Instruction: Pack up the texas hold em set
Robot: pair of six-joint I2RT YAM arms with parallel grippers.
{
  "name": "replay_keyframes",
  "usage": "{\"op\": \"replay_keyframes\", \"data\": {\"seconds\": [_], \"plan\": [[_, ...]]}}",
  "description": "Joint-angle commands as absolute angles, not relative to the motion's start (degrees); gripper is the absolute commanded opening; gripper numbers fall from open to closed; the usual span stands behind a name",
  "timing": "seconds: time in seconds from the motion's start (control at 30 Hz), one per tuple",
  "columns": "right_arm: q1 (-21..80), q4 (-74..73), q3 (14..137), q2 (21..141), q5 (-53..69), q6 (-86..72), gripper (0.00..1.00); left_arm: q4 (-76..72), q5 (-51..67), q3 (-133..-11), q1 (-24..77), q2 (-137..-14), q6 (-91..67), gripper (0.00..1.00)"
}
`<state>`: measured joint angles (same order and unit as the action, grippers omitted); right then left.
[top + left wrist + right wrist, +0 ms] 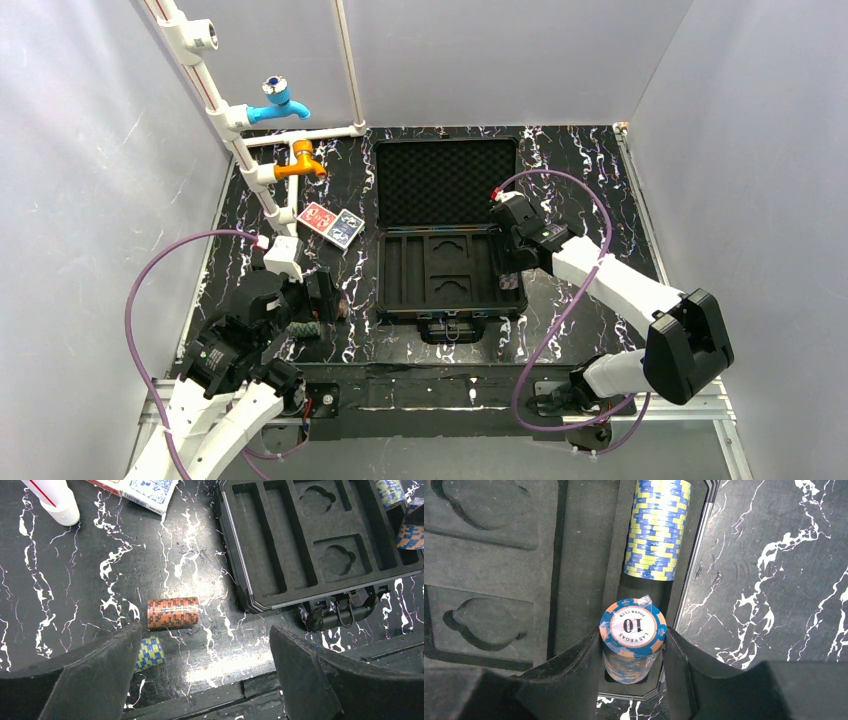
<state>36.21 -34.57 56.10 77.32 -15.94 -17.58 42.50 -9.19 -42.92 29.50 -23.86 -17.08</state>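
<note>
Gripping orange-blue chip roll [632, 630] end-on in right fingers [569, 680] over the slot [644, 587], blue-yellow roll [656, 527] lengthwise just ahead; left fingers [90, 680] spread, empty

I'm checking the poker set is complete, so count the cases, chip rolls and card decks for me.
Case: 1
Chip rolls: 4 (orange-black roll, loose blue-yellow roll, cased blue-yellow roll, orange-blue roll in right gripper)
Card decks: 2 (red deck, blue deck)
Total: 7
</note>
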Motion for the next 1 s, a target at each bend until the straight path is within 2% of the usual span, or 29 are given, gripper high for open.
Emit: {"op": "replay_keyframes", "data": {"seconds": [0.0,0.97], "plan": [[37.16,-32.63,57.66,77.42,-18.53,-17.05,0.01,43.51,-10.02,-44.38,29.79,-23.93,-16.81,0.99],[37.77,-32.69,59.07,80.25,-22.86,-18.79,0.03,43.51,-10.11,-44.34,29.80,-23.55,-16.80,0.99]]}}
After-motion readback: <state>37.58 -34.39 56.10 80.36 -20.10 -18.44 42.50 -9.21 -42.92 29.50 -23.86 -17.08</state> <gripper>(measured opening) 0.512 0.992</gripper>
